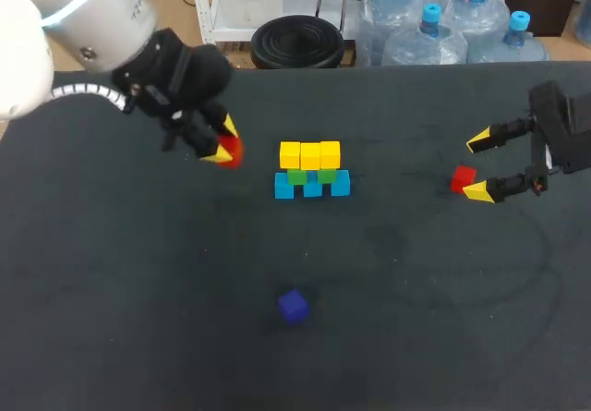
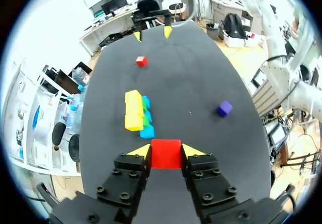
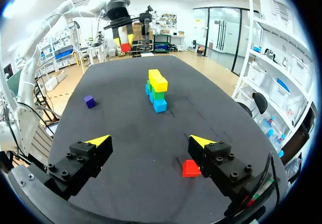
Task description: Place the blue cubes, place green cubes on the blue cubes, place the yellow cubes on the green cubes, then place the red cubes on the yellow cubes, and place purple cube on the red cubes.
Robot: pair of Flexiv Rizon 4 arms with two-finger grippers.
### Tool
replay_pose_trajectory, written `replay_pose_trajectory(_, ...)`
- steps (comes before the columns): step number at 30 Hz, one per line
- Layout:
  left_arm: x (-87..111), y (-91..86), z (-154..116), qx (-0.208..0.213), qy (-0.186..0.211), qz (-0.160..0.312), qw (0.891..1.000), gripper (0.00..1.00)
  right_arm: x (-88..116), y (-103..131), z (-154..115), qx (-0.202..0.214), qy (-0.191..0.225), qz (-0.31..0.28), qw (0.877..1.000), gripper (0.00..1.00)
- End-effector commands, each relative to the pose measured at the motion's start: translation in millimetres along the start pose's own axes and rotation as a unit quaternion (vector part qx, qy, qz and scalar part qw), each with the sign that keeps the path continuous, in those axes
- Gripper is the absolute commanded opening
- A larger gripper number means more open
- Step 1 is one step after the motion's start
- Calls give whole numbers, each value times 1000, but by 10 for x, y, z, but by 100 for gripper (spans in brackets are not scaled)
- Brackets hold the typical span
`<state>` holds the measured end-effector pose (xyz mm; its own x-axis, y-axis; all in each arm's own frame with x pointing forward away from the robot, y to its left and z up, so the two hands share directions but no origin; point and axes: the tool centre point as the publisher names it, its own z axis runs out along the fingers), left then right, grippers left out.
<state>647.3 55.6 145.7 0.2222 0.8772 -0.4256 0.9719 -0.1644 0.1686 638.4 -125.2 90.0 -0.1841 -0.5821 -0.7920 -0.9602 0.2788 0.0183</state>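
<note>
And here's the table (image 1: 138, 319): a broad, dark, matte top under even light, with faint curved scuffs (image 1: 503, 282) on its right side.

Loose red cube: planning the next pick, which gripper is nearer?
Right. The right gripper is open beside the loose red cube; the left gripper, holding another red cube, is past the stack.

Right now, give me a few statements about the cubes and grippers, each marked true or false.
1. The left gripper is shut on a red cube. True.
2. The right gripper holds the other red cube. False: it is open; that cube lies on the table beside one finger.
3. Yellow cubes form the top row of the stack. True.
4. The purple cube sits on the stack. False: it lies alone on the table, apart from it.
</note>
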Motion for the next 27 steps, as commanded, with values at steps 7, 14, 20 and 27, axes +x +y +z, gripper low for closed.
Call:
replay_pose_trajectory(7, -146, 385, 151, 1, -15, -22, 1000, 0, 3, -1, 4, 0, -1, 0, 1000, 100)
replay_pose_trajectory(14, -244, 539, 281, 11, -7, -46, 999, 0, 3, -1, 4, 0, -1, 0, 1000, 100)
replay_pose_trajectory(20, -337, 676, 385, 16, 2, -52, 998, 0, 3, -1, 4, 0, -1, 0, 1000, 100)
replay_pose_trajectory(27, -414, 805, 524, 24, 2, -59, 998, 0, 3, -1, 4, 0, -1, 0, 1000, 100)
